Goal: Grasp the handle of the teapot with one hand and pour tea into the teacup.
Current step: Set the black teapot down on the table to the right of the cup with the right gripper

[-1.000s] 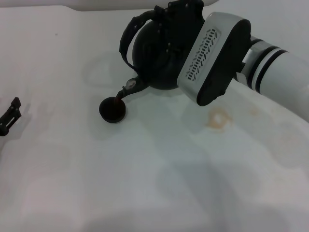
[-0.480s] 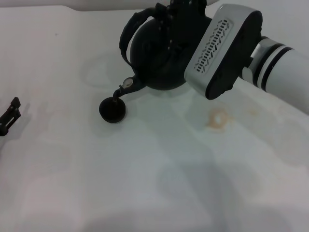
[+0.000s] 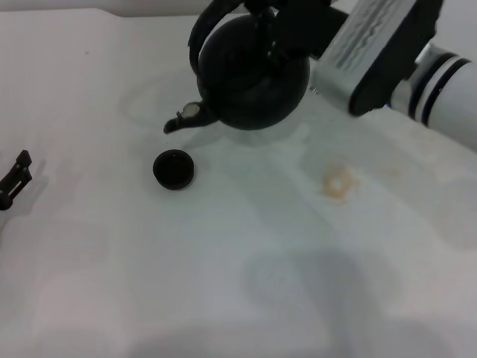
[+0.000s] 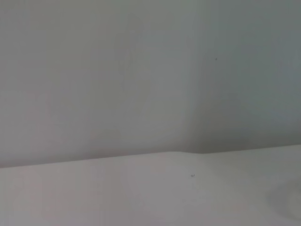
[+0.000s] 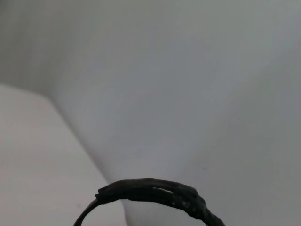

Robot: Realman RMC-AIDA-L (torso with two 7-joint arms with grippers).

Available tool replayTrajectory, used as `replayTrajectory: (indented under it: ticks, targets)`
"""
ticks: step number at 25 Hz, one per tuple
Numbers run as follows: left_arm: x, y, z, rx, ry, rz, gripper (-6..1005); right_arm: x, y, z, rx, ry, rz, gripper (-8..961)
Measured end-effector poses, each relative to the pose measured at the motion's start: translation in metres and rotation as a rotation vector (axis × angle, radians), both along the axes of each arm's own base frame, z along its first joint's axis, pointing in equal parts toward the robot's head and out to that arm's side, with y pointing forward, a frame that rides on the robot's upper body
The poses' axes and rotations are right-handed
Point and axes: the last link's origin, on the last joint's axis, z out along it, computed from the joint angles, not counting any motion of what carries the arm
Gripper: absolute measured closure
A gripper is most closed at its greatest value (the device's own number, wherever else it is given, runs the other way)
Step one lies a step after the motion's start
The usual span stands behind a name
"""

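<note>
White table [image 3: 223, 283] bears one teacup [image 3: 174, 169], one teapot [image 3: 253, 74] aloft.

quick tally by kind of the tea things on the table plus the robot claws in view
teapot: 1
teacup: 1
claws: 2, the right claw at the teapot's handle, the left claw parked at the table's left edge
total: 4

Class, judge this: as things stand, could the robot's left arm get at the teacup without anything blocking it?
Probably yes. The left gripper sits at the table's left edge, with only bare table between it and the teacup. The teapot, held by the right gripper, hangs behind the cup, off that path.
</note>
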Motion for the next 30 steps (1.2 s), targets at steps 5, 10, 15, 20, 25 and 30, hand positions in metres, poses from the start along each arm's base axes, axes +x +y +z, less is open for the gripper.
replayTrajectory:
  ticks: [5,10,15,20,25,30]
  targets:
    - [0.000,0.000,0.000,0.000,0.000,-0.001,201,0.009,0.005,0.017,0.004,0.116,-0.059,840]
    - [0.001,0.002,0.000,0.000,0.000,-0.005,200,0.024,0.006,0.031,-0.017,0.227,-0.089,839]
    - [0.002,0.005,0.000,-0.002,0.003,-0.005,200,0.044,0.002,0.042,-0.051,0.324,-0.104,838]
    - [0.004,0.009,0.000,-0.002,0.003,-0.014,199,0.066,-0.004,0.051,-0.118,0.441,-0.128,837]
    - [0.006,0.013,0.000,-0.003,0.005,-0.021,200,0.082,-0.010,0.055,-0.170,0.518,-0.145,836]
    - [0.007,0.015,-0.001,-0.014,0.011,-0.025,200,0.090,-0.016,0.048,-0.201,0.487,-0.148,835]
